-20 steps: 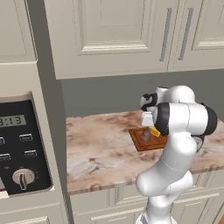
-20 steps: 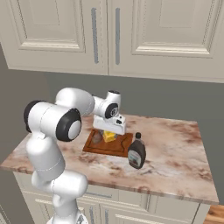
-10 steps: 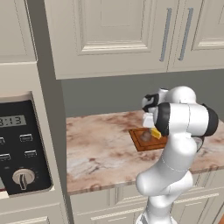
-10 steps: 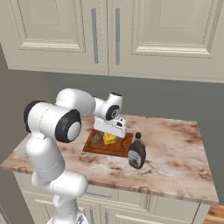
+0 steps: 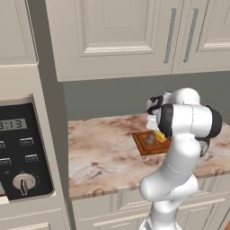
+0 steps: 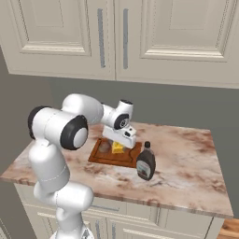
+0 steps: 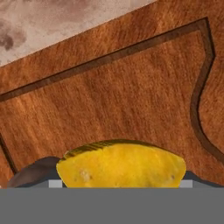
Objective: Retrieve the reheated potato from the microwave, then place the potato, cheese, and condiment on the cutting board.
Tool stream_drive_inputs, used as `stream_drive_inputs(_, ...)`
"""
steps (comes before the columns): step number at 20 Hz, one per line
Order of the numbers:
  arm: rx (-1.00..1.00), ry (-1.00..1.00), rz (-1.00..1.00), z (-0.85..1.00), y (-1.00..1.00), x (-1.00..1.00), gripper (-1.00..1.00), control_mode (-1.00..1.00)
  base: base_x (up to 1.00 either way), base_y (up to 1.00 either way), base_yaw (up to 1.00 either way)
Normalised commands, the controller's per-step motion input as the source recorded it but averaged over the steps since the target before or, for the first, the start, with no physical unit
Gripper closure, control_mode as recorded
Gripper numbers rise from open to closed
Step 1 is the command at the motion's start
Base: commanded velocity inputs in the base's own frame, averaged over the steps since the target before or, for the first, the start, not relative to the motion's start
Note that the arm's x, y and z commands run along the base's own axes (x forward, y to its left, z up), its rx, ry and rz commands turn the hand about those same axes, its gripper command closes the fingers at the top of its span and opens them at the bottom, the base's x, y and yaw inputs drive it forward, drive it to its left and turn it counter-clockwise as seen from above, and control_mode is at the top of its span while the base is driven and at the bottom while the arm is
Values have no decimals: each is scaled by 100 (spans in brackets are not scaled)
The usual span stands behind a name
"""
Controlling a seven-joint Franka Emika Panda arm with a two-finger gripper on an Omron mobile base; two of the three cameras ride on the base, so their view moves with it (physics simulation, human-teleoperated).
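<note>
The bottle (image 6: 146,162) stands on the tabletop (image 6: 186,168) near its front edge, just beside the board (image 6: 114,156). The potato (image 6: 104,147) and cheese (image 6: 117,148) lie on the board. The end effector (image 6: 122,141) hangs over the cheese, jaws wide either side; whether they grip it, I cannot tell.

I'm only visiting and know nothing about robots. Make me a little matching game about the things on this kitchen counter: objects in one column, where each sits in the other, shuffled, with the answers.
Things:
1. small round brown potato
2. small yellow cheese wedge
3. small dark brown condiment bottle
4. reddish-brown wooden cutting board

Places:
A. standing on the marble counter, beside the board's corner
B. lying flat on the counter
C. on the board, directly under the gripper
D. on the board, next to the cheese

Pairs: 1-D, 2-C, 3-A, 4-B
</note>
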Motion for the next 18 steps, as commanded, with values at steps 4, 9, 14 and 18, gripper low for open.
stream_drive_inputs(4, 0, 0, -16, -40, 55, -32, 100, -100, 0, 0, 0)
stream_drive_inputs(9, -4, 0, -12, -59, 39, -32, 100, -100, 0, 0, 0)
stream_drive_inputs(14, -9, 0, -9, -65, 32, -32, 100, -100, 0, 0, 0)
stream_drive_inputs(18, -8, 0, -6, -54, 27, -38, -100, -100, 0, 0, 0)
